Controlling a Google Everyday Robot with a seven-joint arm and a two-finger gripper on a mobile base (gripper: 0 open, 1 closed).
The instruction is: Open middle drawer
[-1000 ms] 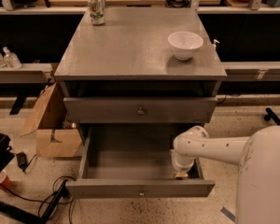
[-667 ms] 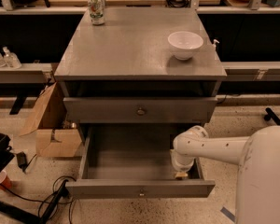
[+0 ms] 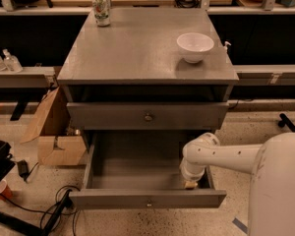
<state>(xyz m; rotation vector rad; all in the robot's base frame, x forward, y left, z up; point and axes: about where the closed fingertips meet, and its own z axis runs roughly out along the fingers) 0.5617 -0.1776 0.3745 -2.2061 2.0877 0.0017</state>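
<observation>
The middle drawer [image 3: 132, 163] stands pulled well out of the cabinet [image 3: 137, 58], toward the camera. Its plain grey inside is bare, and its front panel [image 3: 108, 198] sits far forward of the closed top drawer [image 3: 113, 116] above it. No lower drawer can be seen beneath it.

The gripper [image 3: 191, 184] is down inside the middle drawer, in the front corner on the camera's right. It is just behind the front panel and close to that side wall. Whether it is spread or closed cannot be told. The white arm [image 3: 226, 154] reaches it from the right, over the side wall.

The relation that matters is the one to the drawer's brass knob [image 3: 148, 204]. The knob is on the outer face of the front panel, at the middle of its width, while the gripper is on the inner side of that panel and off to the right of the knob. The panel's long axis runs side to side, and the drawer slides straight out toward the camera.

The opening looks as good as done. Any further pull would have to run along the slide line. A withdrawal would need to rise clear of the panel's top edge and the side wall first, or it could knock the drawer askew.
</observation>
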